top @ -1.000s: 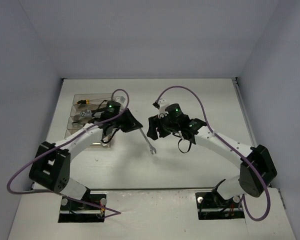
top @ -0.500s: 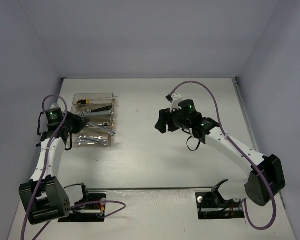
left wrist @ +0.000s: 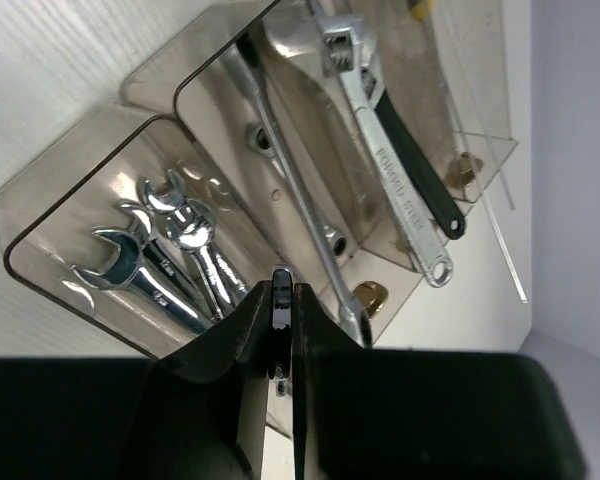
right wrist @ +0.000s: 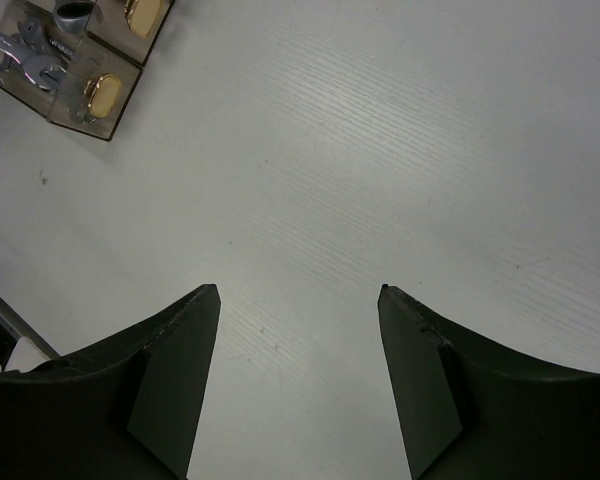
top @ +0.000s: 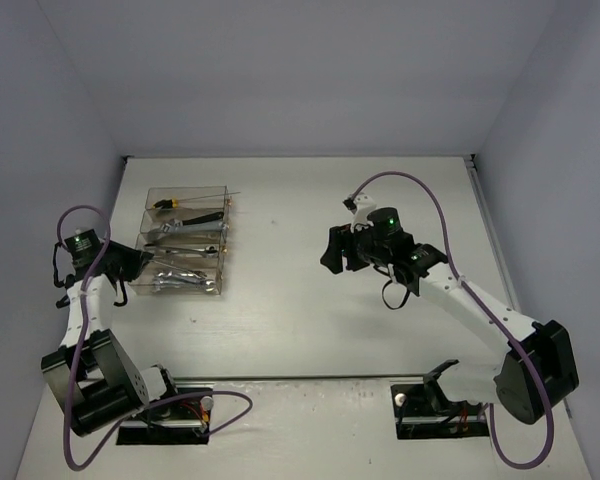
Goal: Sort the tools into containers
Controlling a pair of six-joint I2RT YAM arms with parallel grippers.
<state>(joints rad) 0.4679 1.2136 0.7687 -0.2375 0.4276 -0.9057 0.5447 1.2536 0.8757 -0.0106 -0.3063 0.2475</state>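
Found left gripper (left wrist: pixel 282 300) with fingers closed on a silver wrench, poised close over the near end of the containers (top: pixel 185 240); right gripper (right wrist: pixel 300 292) spread wide above the table (top: pixel 310 330), well apart from them. Saw tools (left wrist: pixel 165 270) – silver wrenches, one black-handled – lying inside the clear compartments. Judged main risk a knock, from lowering or swinging that left gripper into the light row: shoving it along or tipping a wrench out. Noted white, matte surface with faint ridging; beyond, plain grey walls (top: pixel 300 70)

Wrenches (left wrist: pixel 130 272) in bins (top: pixel 195 195) (far left on table (top: pixel 310 320)).
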